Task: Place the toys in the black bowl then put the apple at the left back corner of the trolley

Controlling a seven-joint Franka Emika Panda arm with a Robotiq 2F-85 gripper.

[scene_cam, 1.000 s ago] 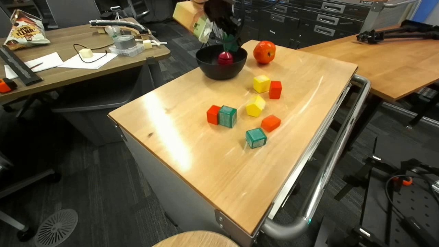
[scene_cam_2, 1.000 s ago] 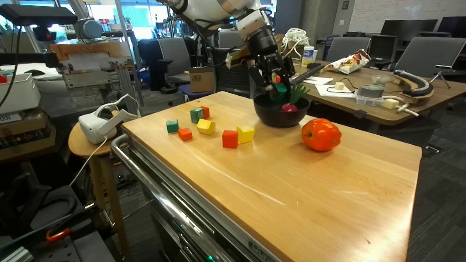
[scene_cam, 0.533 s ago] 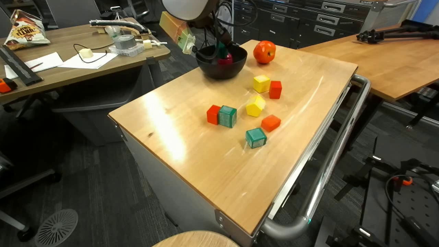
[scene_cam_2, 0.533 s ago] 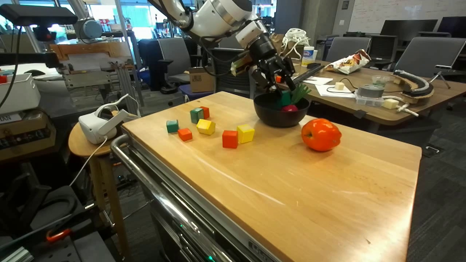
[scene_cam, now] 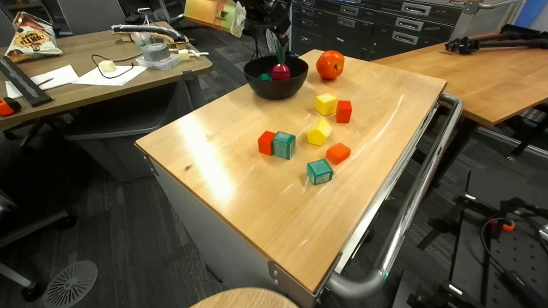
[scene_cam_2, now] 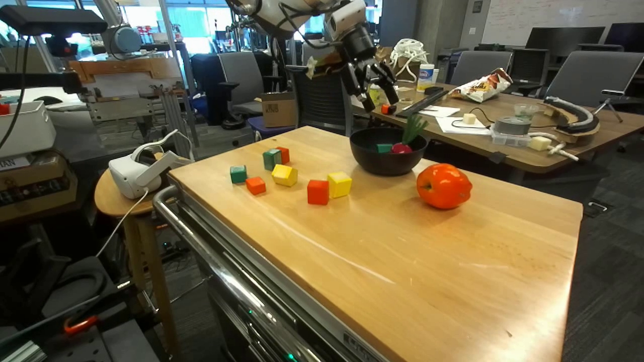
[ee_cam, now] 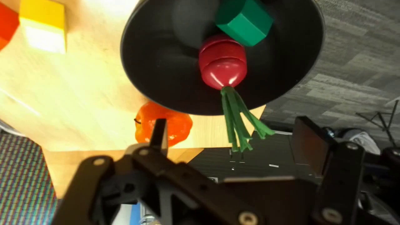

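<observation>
The apple [scene_cam_2: 444, 186] is glossy, red-orange and slightly lumpy.

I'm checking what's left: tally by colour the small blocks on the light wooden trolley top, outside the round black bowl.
Red-to-orange flat-sided blocks: 3
Yellow flat-sided blocks: 2
Teal-green flat-sided blocks: 2
Total: 7

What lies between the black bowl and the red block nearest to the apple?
A yellow block, then bare trolley top up to the bowl; both exterior views show this.
</observation>
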